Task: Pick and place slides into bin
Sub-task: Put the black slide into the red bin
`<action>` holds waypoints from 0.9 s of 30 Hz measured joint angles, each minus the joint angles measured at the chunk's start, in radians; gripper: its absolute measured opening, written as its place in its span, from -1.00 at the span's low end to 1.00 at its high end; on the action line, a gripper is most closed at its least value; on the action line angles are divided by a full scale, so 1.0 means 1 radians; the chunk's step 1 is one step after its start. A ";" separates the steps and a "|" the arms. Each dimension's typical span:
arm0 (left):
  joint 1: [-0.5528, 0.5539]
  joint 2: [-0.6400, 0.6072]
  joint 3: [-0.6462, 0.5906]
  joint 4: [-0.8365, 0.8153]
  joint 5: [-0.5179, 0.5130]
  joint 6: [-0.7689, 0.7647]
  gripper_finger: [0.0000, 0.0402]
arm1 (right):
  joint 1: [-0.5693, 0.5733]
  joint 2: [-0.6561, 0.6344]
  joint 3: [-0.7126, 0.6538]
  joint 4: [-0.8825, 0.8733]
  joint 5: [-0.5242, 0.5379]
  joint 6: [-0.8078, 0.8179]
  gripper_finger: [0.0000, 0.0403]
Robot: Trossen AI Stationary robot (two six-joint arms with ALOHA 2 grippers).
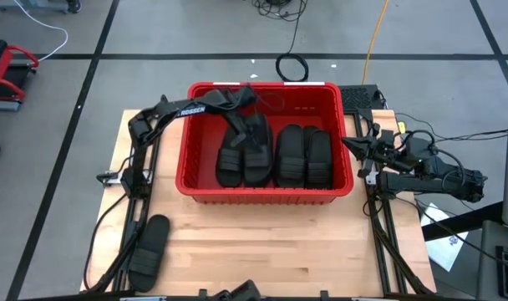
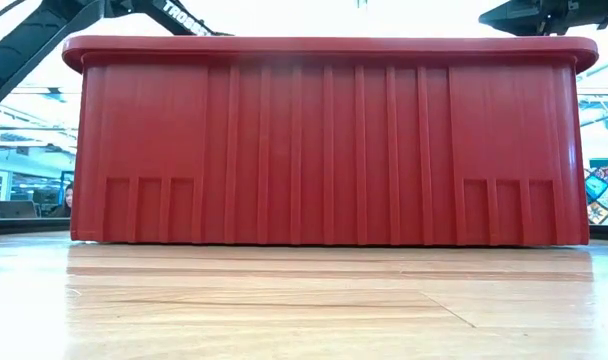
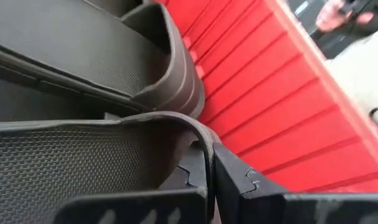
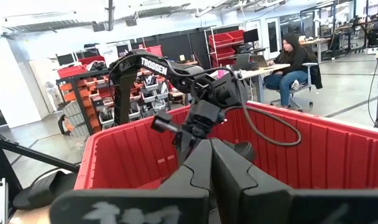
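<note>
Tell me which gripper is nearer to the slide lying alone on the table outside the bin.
Left. The left gripper is inside the bin, shut on a slide; the lone slide lies at the table's front-left. The right gripper waits beyond the bin's right wall.

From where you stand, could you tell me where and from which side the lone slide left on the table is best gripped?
Probably by its strap, from straight above. The slide on the table lies flat near the front left corner, lengthwise toward the bin, with open wood on its right. The left gripper, inside the bin, is shut on another slide; the right gripper waits shut beside the bin.

red bin [image 1: 266, 194], four black slides [image 1: 290, 155] inside, one slide [image 1: 149, 252] outside
</note>
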 joint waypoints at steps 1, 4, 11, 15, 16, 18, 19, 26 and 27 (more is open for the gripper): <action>-0.006 0.000 0.001 -0.012 -0.021 0.024 -1.00 | 0.000 0.000 0.000 0.000 0.000 0.000 -1.00; -0.030 -0.004 0.002 -0.025 -0.078 0.065 -1.00 | 0.000 0.000 0.000 0.000 0.001 0.000 -1.00; -0.074 -0.003 0.002 -0.013 -0.241 0.139 -0.99 | 0.000 0.000 0.000 0.001 0.002 0.026 -1.00; -0.090 0.001 -0.001 0.037 -0.366 0.115 -0.91 | 0.000 0.000 0.000 0.001 0.003 0.027 -1.00; -0.089 0.001 -0.002 0.049 -0.382 0.100 -0.88 | 0.000 0.000 0.000 0.001 0.003 0.027 -1.00; -0.087 0.002 -0.003 0.063 -0.392 0.078 -0.81 | 0.000 0.000 0.000 0.001 0.003 0.029 -1.00; -0.087 0.002 -0.003 0.070 -0.395 0.069 -0.78 | 0.000 0.000 0.000 0.001 0.003 0.030 -1.00; -0.087 0.003 -0.004 0.081 -0.400 0.080 -0.45 | 0.000 0.000 0.000 0.001 0.003 0.029 -1.00; -0.087 0.003 -0.004 0.081 -0.400 0.078 -0.40 | 0.000 0.000 0.000 0.001 0.003 0.029 -1.00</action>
